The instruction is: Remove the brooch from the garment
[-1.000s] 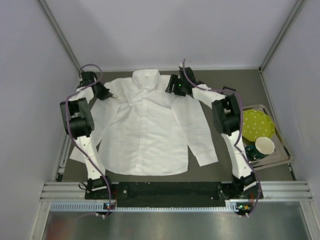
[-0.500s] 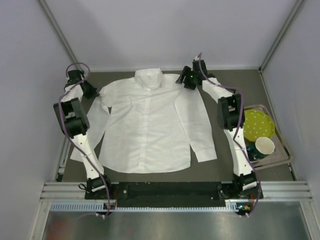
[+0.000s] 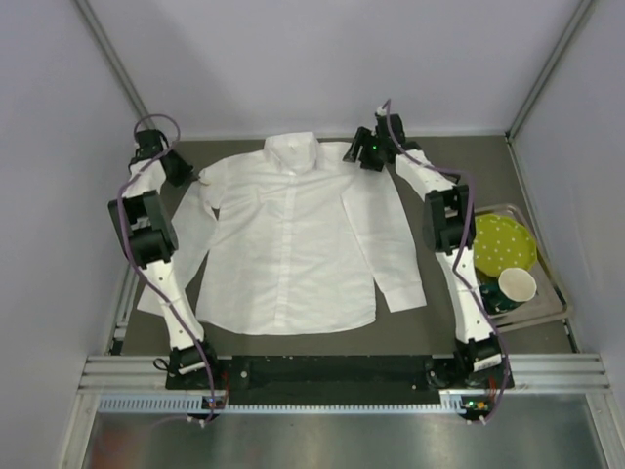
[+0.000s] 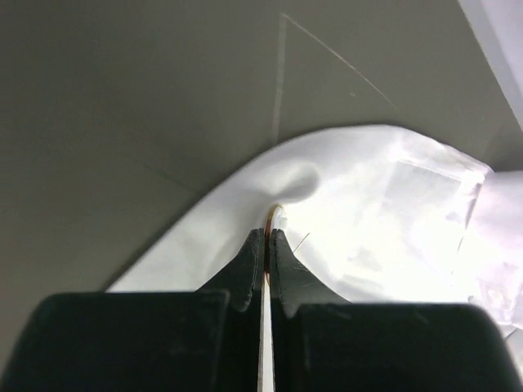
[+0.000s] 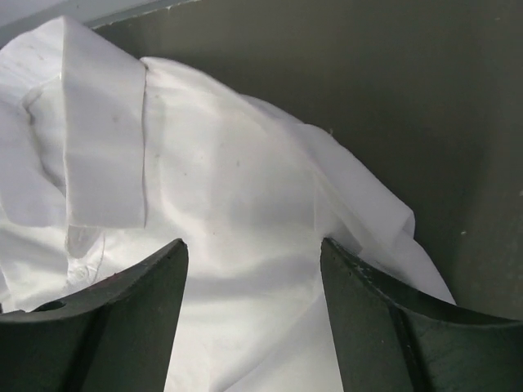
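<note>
I have the left tool (image 4: pixel 268 233) shut tight on the brooch (image 4: pixel 275 212), only an orange sliver showing at its tips, at a puckered shoulder fold of the shirt (image 3: pixel 293 244). Right tool (image 5: pixel 252 247) hangs open over the other shoulder beside the collar (image 5: pixel 102 135), gripping nothing. Shirt spread on the table (image 3: pixel 469 166).

The shirt (image 3: pixel 293 244) lies flat in the middle of the counter (image 3: pixel 488 171), with its collar at the far side, its hem toward me and a sleeve down each side. My left hand (image 4: pixel 267 235) is at the far left shoulder, pinched on the cloth edge with the pin (image 4: pixel 274 211) right at its fingertips. My right hand (image 5: pixel 252 245) is over the far right shoulder, fingers spread either side of the cloth. To the right, apart from the shirt, a tray (image 3: pixel 564 308) holds a plate (image 3: pixel 503 242) with a cup (image 3: pixel 517 284) just in front of it.
</note>
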### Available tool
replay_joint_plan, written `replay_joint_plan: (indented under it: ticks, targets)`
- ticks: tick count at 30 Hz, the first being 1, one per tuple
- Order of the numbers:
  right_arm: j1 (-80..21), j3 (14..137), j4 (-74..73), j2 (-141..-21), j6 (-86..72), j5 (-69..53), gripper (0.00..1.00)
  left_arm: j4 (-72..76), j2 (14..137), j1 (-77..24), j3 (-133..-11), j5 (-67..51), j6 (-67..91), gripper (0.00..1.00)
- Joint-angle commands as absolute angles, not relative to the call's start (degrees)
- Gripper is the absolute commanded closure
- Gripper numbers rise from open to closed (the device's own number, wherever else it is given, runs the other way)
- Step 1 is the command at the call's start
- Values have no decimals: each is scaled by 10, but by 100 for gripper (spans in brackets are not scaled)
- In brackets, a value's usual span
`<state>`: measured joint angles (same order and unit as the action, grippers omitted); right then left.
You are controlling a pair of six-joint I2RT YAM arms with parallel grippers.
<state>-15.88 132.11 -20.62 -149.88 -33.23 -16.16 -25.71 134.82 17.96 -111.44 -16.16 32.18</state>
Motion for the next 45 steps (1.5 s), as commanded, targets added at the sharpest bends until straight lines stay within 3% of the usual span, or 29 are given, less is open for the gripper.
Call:
replay_joint_plan:
  ticks: [1, 6, 9, 15, 22, 25, 27, 36, 45]
  targets:
    - [-204, 1304, -231, -1435, -259, -115, 34, -274, 1239, 127, -1140, -151, 290, 100]
    - [-224, 1185, -233, -1306, -222, -44, 33, -295, 1131, 68, -1100, -126, 259, 100]
    - [-228, 1089, -236, -1207, -214, -18, 33, -275, 1032, 33, -989, -112, 250, 100]
    - [-245, 851, -209, -1008, -223, -151, 32, -83, 871, -27, -753, -347, 311, 100]
    - [-279, 553, -91, -763, -216, -319, 31, 150, 716, -133, -527, -397, 396, 100]
    - [-282, 447, 30, -669, -248, -397, 28, 304, 682, -155, -434, -408, 490, 100]
    - [-282, 384, 138, -643, -281, -422, 26, 389, 667, -176, -384, -401, 531, 100]
    - [-284, 323, 370, -643, -407, -488, 29, 461, 624, -300, -315, -288, 493, 100]
    - [-303, 277, 483, -639, -467, -437, 37, 501, 591, -366, -269, -152, 463, 100]
